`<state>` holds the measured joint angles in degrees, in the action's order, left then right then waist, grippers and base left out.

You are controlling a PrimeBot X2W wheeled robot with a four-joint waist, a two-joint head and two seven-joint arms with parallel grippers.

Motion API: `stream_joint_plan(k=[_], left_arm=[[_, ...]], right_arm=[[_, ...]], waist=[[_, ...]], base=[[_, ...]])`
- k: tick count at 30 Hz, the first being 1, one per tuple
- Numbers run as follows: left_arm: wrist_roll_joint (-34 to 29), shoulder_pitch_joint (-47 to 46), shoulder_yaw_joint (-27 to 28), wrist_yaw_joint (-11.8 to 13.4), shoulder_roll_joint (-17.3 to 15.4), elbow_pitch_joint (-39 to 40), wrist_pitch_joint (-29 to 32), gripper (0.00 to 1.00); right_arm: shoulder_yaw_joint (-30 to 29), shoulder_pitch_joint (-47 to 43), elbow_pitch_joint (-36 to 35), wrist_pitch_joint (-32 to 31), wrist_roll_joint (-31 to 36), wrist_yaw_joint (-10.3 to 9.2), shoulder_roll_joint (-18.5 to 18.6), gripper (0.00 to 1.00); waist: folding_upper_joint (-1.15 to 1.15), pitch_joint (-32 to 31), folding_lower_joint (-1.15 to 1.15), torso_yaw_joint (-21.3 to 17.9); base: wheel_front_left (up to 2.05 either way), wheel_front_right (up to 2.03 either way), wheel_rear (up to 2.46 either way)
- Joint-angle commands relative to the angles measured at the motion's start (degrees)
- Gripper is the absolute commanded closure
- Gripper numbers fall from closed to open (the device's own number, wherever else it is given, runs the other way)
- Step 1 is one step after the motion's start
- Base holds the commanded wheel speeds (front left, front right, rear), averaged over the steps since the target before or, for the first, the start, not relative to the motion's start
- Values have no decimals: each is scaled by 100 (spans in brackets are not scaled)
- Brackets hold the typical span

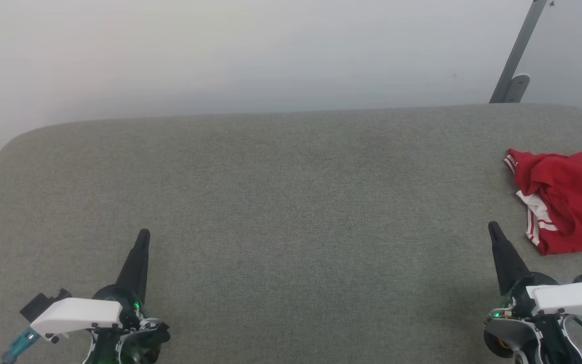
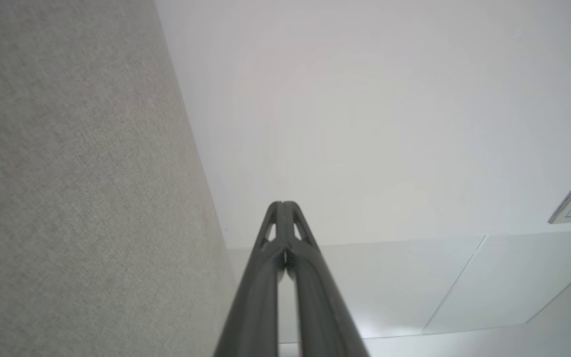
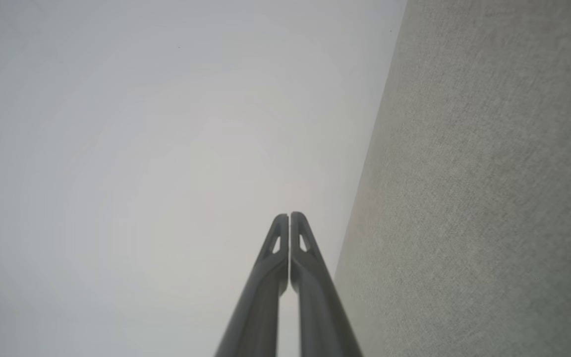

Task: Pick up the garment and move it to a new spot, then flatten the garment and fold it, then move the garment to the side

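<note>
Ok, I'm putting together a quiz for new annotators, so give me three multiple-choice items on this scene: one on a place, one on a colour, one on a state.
1. Where on the table does the garment lie?
A. on the right side
B. in the middle
C. at the left near corner

2. What colour is most of the garment?
A. blue
B. red
C. green

3. How are the left gripper and right gripper?
A. both shut, holding nothing
B. both wide open
C. the right one shut on the garment

Answers:
1 A, since it lies crumpled at the head view's right edge, just beyond the right gripper.
2 B, since the cloth is red with white striped trim.
3 A, since in each wrist view the two fingers meet at the tips with nothing between them.
</note>
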<state>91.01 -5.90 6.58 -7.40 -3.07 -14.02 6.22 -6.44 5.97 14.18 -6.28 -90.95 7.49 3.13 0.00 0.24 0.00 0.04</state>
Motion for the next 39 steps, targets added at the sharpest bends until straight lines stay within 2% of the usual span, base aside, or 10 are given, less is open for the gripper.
stream_joint_plan(k=[1, 39], left_arm=[[112, -54, -2, -16, 29, 0, 47, 100], [147, -65, -4, -16, 34, 0, 52, 100]], right_arm=[[-18, 42, -27, -36, -131, 0, -40, 100], [-16, 38, -23, -41, -156, 0, -40, 100]], waist=[[0, -4, 0, -2], [0, -6, 0, -4]], base=[[0, 0, 0], [0, 0, 0]])
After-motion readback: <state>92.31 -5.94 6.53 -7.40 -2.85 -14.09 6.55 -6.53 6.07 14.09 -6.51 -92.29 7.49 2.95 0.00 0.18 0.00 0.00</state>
